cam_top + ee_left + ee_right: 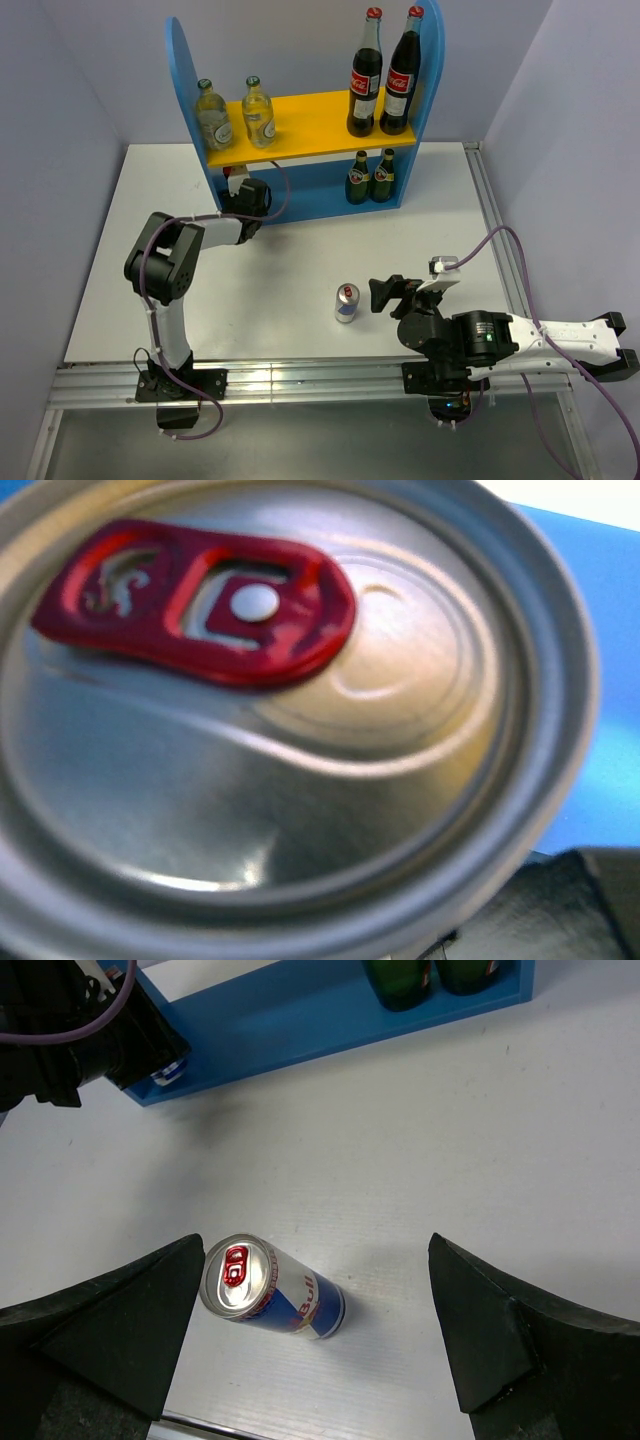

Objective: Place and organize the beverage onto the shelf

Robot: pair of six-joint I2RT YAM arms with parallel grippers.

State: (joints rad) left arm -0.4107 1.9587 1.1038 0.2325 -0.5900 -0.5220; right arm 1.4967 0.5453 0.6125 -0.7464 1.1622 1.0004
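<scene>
The right hand [383, 295] is spread wide, with a slim can [346, 302] beyond its fingers. The can stands upright on the desk [300, 250], near the hand at its 9 o'clock in the top view. The left hand [245, 197] reaches into the lower level of the shelf [186, 70], at the 9 o'clock end. A second can [280, 720] fills its camera, but whether the hand pinches it cannot be told. On the yellow board [310, 118], two clear bottles [213, 115] stand at 9 o'clock and two cola bottles [365, 75] at 3 o'clock.

My left arm [170, 262], folded at the elbow, carries its black two-finger left gripper [245, 195] toward upper centre, closure unreadable; my black right gripper [315, 1255] hangs, jaws spread wide.
</scene>
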